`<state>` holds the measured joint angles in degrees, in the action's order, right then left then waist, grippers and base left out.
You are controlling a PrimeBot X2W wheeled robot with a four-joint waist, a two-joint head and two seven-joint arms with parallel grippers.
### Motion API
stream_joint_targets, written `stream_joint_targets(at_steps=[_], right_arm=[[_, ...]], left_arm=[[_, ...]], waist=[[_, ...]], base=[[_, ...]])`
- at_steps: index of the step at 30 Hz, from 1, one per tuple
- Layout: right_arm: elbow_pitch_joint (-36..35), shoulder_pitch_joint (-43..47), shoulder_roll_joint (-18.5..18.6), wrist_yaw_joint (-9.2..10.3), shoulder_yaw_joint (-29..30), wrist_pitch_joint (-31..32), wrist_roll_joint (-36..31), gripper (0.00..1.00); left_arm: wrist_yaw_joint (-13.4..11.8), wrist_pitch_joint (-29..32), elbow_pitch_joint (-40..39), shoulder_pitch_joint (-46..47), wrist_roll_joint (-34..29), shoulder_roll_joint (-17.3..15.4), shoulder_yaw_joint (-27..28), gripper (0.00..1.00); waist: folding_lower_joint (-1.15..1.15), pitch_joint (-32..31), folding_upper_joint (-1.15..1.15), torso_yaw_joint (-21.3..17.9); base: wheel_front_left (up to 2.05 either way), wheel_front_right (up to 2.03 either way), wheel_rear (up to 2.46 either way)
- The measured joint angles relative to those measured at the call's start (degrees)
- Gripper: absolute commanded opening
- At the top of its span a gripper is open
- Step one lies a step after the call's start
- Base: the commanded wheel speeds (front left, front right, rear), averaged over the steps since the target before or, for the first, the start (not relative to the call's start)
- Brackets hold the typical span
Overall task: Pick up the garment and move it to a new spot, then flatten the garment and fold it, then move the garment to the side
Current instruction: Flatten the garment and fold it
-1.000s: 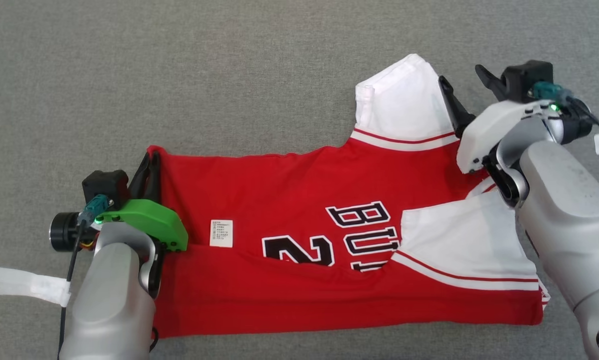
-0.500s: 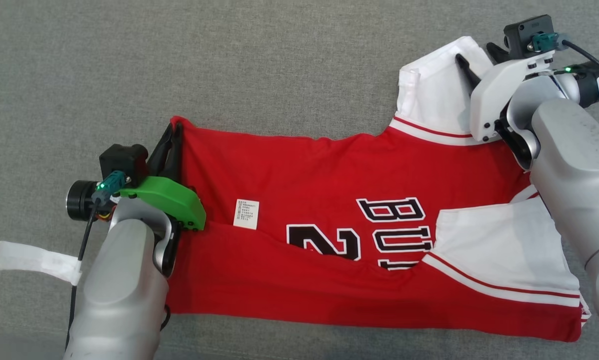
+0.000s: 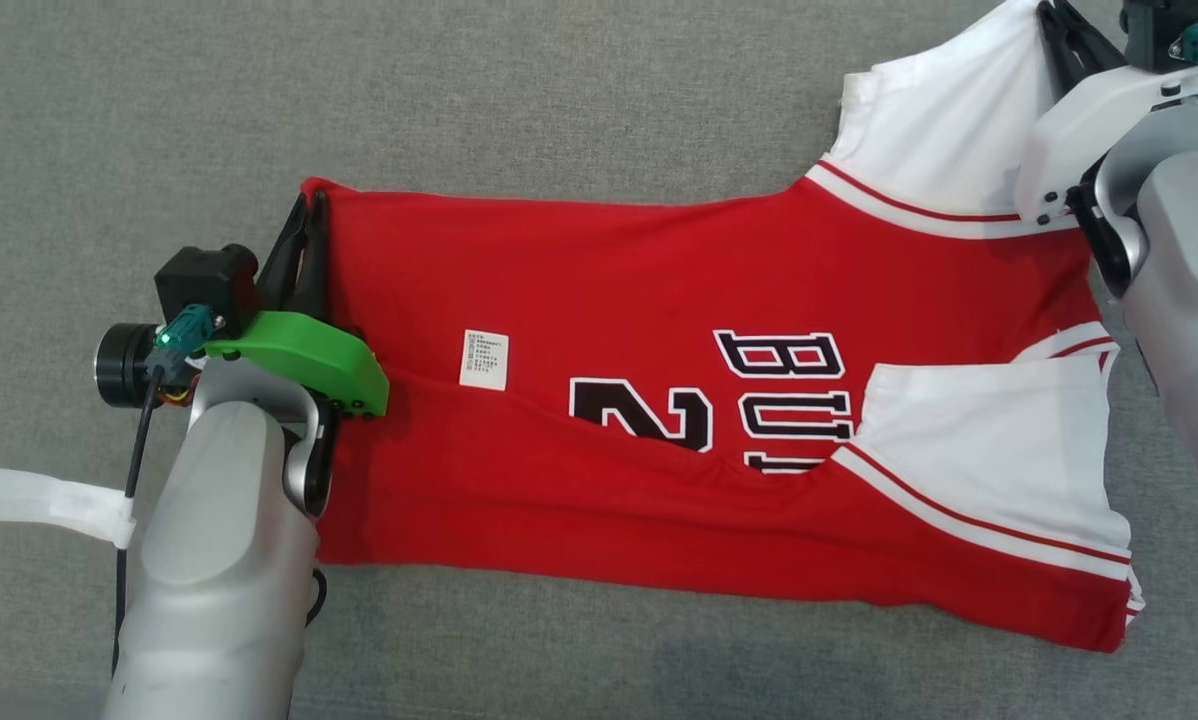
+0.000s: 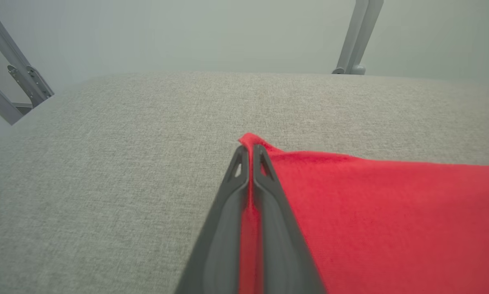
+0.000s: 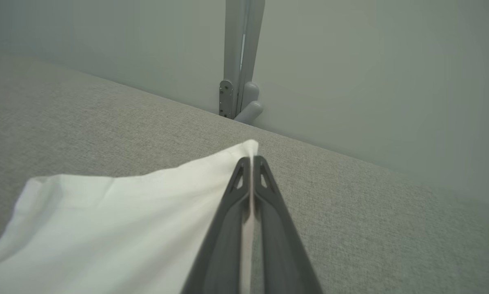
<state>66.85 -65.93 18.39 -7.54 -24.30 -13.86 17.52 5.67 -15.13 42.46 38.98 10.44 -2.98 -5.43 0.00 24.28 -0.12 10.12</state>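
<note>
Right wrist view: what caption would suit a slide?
Shut right gripper pinching the jersey's white sleeve over a grey surface.

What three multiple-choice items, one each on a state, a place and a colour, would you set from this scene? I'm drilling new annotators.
1. The right claw is:
A. open above the jersey
B. shut on the white sleeve
C. shut on nothing

2. The left claw grips the jersey at:
A. a red corner
B. the sleeve
C. the collar

3. The cover on the left wrist is:
A. blue
B. yellow
C. green

Answers:
1. B: in the right wrist view, white cloth is pinched between closed fingers.
2. A: in the left wrist view, red cloth runs between the fingers and ends in a point at their tips.
3. C: the head view shows it bright green.
</note>
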Motion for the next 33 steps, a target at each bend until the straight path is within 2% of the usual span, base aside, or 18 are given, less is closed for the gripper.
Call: stream_joint_targets(at_steps=[5,8,12,22,27,33], right_arm=[[-2.1,3.5,-1.8,0.0,1.7,-0.9,0.5,0.0],[-7.5,8.2,-2.4,0.01,5.1,-1.2,1.6,0.0],[-14.5,17.4,-4.6,0.01,7.3,-1.2,1.3,0.0],[-32.7,42.5,-5.5,0.01,11.4,-1.2,1.7,0.0],[-35.3,51.1,-6.4,0.01,12.4,-1.2,2.7,0.0],[-35.7,55.7,-7.5,0.01,13.2,-1.2,2.7,0.0]], left_arm=[[0.4,0.0,-2.4,-2.2,-0.5,-0.1,1.5,0.0],[0.5,0.0,-3.7,-6.2,-0.8,-0.5,2.7,0.0],[0.9,0.0,-5.3,-12.1,-1.2,-1.5,4.4,0.0],[1.2,0.0,-9.2,-29.5,-2.4,-1.5,8.0,0.0],[1.3,0.0,-9.8,-33.6,-2.4,-1.2,9.5,0.0],[1.4,0.0,-9.1,-34.5,-2.4,-0.9,10.9,0.0]], waist=[[0.0,-2.3,0.0,-1.0],[0.0,-4.4,0.0,-1.9],[0.0,-7.7,0.0,-3.3],[0.0,-18.4,0.0,-7.8],[0.0,-21.7,0.0,-10.6],[0.0,-23.5,0.0,-12.9]], base=[[0.0,0.0,0.0],[0.0,0.0,0.0],[0.0,0.0,0.0],[0.0,0.0,0.0],[0.0,0.0,0.0],[0.0,0.0,0.0]])
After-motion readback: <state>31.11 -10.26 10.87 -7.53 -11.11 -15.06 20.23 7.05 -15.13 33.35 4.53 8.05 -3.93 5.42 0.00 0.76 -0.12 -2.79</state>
